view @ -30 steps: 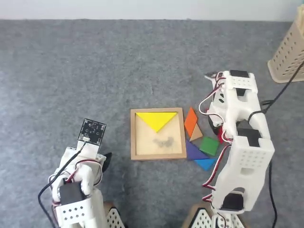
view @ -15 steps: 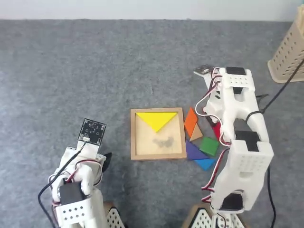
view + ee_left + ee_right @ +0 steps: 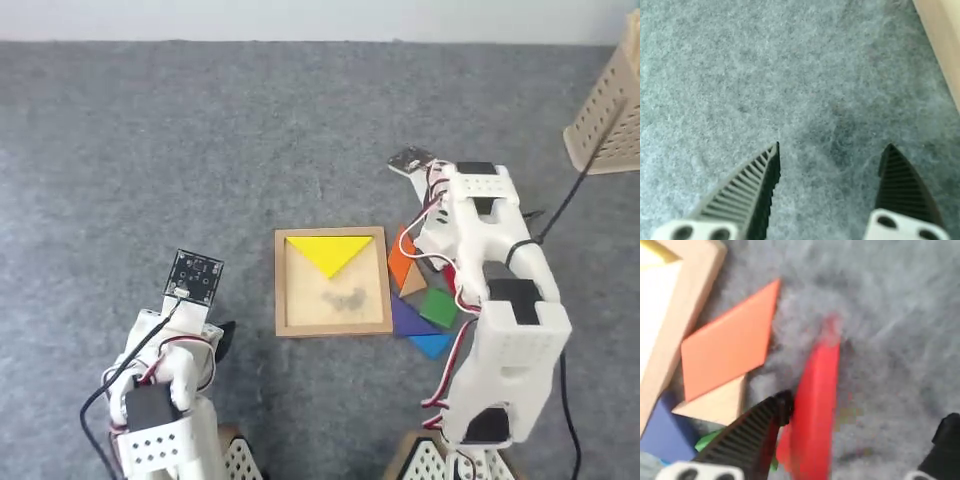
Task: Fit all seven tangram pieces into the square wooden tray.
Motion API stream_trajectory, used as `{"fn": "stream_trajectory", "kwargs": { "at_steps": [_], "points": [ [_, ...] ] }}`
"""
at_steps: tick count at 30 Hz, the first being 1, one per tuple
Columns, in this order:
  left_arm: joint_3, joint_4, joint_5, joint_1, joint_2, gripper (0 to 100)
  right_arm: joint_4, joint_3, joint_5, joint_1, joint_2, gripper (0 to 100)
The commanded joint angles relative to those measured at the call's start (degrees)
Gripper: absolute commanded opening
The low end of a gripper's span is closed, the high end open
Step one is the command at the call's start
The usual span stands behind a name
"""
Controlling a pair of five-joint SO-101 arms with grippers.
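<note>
Your left gripper (image 3: 831, 150) hangs over carpet (image 3: 740, 60), fingers apart, empty. Tray (image 3: 281, 290) holds the yellow triangle (image 3: 327, 250). Your right gripper (image 3: 865, 412), fingers wide, brackets the tilted red piece (image 3: 815, 405) just right of the tray. Pickup step, likely: close squarely on it.

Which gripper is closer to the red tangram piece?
Right. The right gripper straddles the red piece, open; the left gripper is over carpet beyond the wooden tray.
</note>
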Motion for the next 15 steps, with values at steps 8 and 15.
{"fn": "stream_trajectory", "kwargs": {
  "at_steps": [8, 15],
  "points": [
    [-0.7, 0.1, 0.4, 0.1, -1.0, 30, -0.3, 0.4, -4.7, -1.3, -2.4, 24.4],
    [-0.7, 0.1, 0.4, 0.1, -1.0, 30, -0.1, 0.2, -8.1, -0.7, -2.6, 15.1]
  ]
}}
